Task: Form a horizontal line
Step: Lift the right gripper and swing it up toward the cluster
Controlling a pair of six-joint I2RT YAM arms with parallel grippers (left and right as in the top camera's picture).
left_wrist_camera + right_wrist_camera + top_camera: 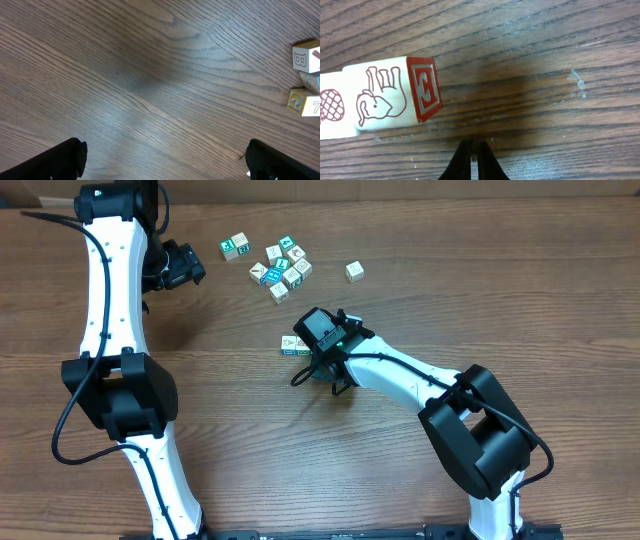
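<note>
The horizontal line is a short row of cream cubes near the table's middle. In the right wrist view it shows as an elephant cube with a red E face and a pineapple cube touching it at the left edge. My right gripper is shut and empty, its tips on the wood just below the E cube's right end; from overhead the right gripper stands right beside the row. My left gripper is open over bare wood, and from overhead the left gripper sits at the upper left.
An irregular bunch of similar cubes lies at the back centre. Two cubes lie to its left and a single one to its right. Three cubes show at the left wrist view's right edge.
</note>
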